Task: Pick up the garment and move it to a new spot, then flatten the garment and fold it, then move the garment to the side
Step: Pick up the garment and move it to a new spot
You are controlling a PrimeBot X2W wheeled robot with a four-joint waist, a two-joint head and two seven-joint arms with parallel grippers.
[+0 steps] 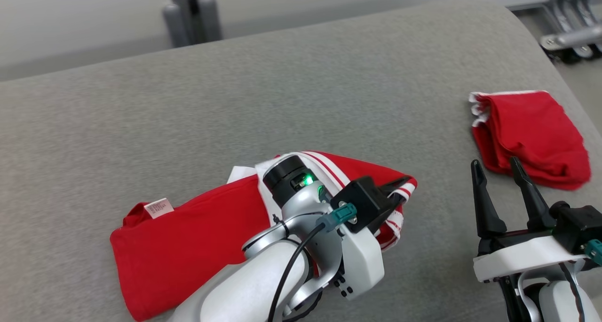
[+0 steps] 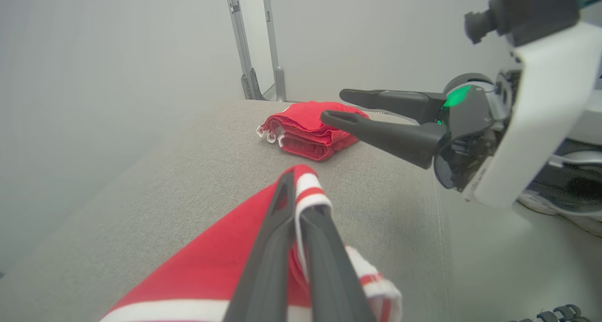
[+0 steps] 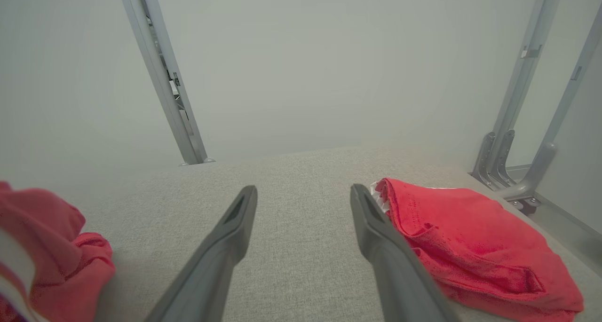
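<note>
Grey cloth covers the counter (image 1: 329, 77). On its near left side lies the garment (image 1: 188, 237), bunched up. Left end effector (image 2: 301, 195) pinches its striped edge tight. Right end effector (image 1: 495, 164) is spread wide and empty, near a small red bundle (image 1: 531, 134) at right.

Table (image 1: 329, 77): broad, covered in grey woven fabric, its far edge rounded over.
Wall (image 3: 329, 54): plain, pale grey-white and unmarked, rising behind the table.
Post (image 3: 162, 77): a slanted grey metal upright against the wall, just past the table's far edge.
Side posts (image 3: 522, 101): more grey metal uprights to the right, with brackets at their feet.
Stand (image 1: 192, 14): dark grey and blurred, beyond the far edge in the head view.
Floor (image 1: 581, 77): pale grey and smooth, beside the table's right end.
Frame (image 1: 571, 37): grey metal parts low on the floor.
Light: soft and even, with faint shadows.
</note>
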